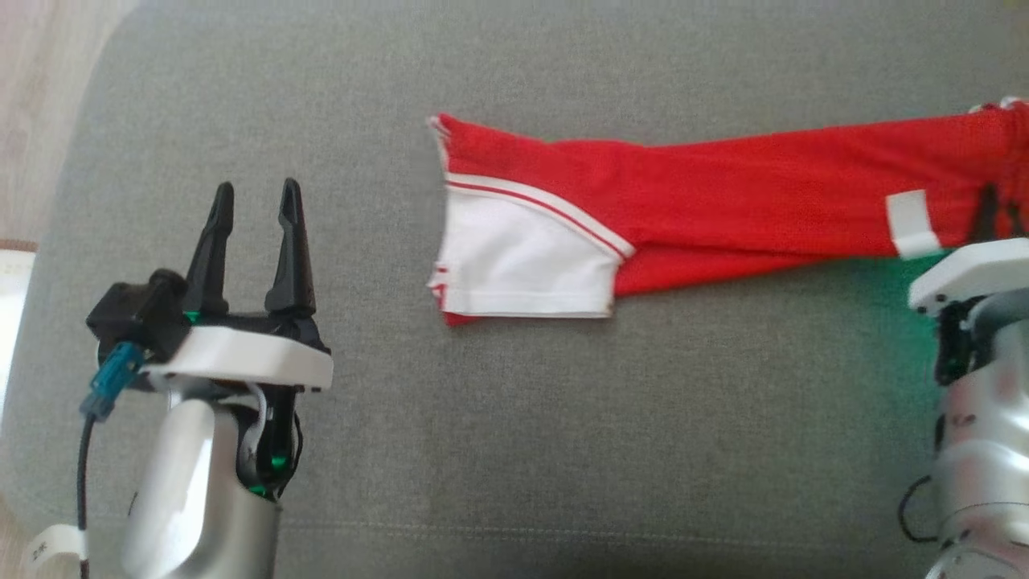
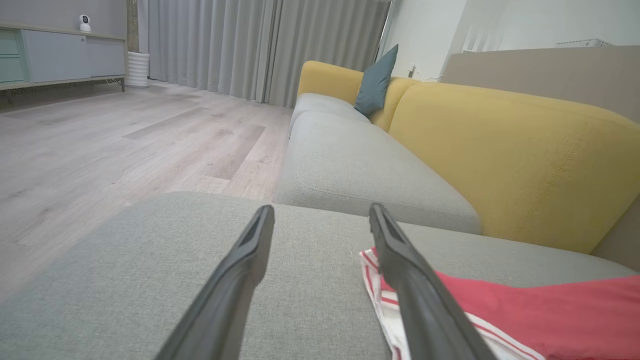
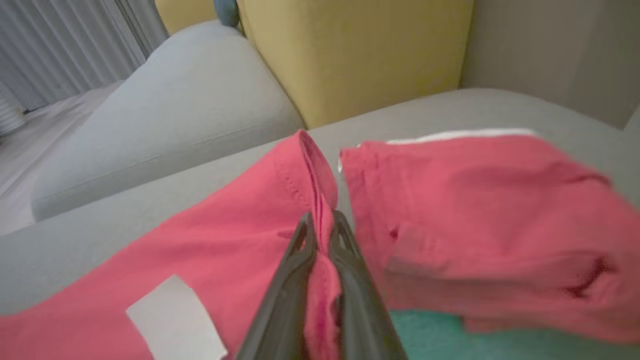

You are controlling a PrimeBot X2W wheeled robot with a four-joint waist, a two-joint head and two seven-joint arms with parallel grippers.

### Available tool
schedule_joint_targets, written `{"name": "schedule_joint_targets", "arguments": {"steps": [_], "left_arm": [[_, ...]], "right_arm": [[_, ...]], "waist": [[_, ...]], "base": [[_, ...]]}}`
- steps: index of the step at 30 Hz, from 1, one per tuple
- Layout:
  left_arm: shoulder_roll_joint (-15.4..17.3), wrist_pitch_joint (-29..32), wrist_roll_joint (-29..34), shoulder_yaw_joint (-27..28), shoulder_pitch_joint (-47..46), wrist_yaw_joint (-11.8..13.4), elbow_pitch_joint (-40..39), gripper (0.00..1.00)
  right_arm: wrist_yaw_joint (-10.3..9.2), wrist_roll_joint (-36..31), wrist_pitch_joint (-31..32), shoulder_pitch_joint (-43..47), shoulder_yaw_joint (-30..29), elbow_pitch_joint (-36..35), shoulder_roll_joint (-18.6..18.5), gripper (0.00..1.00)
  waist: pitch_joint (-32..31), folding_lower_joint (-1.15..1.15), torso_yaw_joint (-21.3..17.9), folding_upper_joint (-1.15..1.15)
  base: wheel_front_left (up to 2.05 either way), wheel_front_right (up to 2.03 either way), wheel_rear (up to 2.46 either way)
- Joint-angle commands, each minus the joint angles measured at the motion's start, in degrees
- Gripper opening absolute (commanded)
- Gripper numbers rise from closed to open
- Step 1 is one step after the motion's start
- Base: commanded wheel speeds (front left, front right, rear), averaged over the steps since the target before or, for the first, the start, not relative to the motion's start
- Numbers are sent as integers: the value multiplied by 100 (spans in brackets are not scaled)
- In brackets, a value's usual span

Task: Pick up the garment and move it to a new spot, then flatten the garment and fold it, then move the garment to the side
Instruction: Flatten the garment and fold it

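Note:
The garment [image 1: 723, 205] is red with a white panel and white stripes, stretched long across the grey cushion [image 1: 514, 418]. Its white end lies near the middle; its other end runs off to the right. My right gripper [image 3: 322, 222] is shut on a raised fold of the red cloth [image 3: 310, 165], its fingers pinching the ridge; in the head view it sits at the right edge [image 1: 997, 211]. My left gripper [image 1: 256, 205] stands open over bare cushion, left of the garment's white end, nothing between its fingers. In the left wrist view the garment [image 2: 525, 310] lies just right of the left gripper [image 2: 320, 217].
The cushion's left edge drops to a wooden floor [image 2: 100, 140]. A yellow sofa back [image 2: 510, 155] rises behind the garment, with a second grey seat [image 2: 360, 170] and a blue pillow [image 2: 376, 82] further along. A white label [image 3: 175, 317] is sewn on the red cloth.

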Motion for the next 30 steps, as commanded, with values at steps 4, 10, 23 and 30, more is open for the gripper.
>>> {"name": "schedule_joint_targets", "arguments": {"steps": [4, 10, 23, 30], "left_arm": [[82, -29, -57, 143, 96, 43, -167, 100], [82, -29, -126, 77, 315, 87, -145, 100], [82, -29, -194, -61, 500, 156, -129, 100], [82, -29, -273, -167, 447, 183, -97, 100]], "right_arm": [[37, -274, -136, -167, 121, -456, 85, 0], [37, 423, -136, -325, 1244, -374, 196, 0], [37, 3587, -66, 13, 4733, -819, 200, 0], [37, 4486, -199, 119, 5842, -649, 200, 0]], "waist": [[-291, 0, 48, 0], [-597, 0, 211, 0], [-795, 0, 736, 0], [-662, 0, 1085, 0]], "base": [[0, 0, 0], [0, 0, 0], [0, 0, 0], [0, 0, 0]]}}
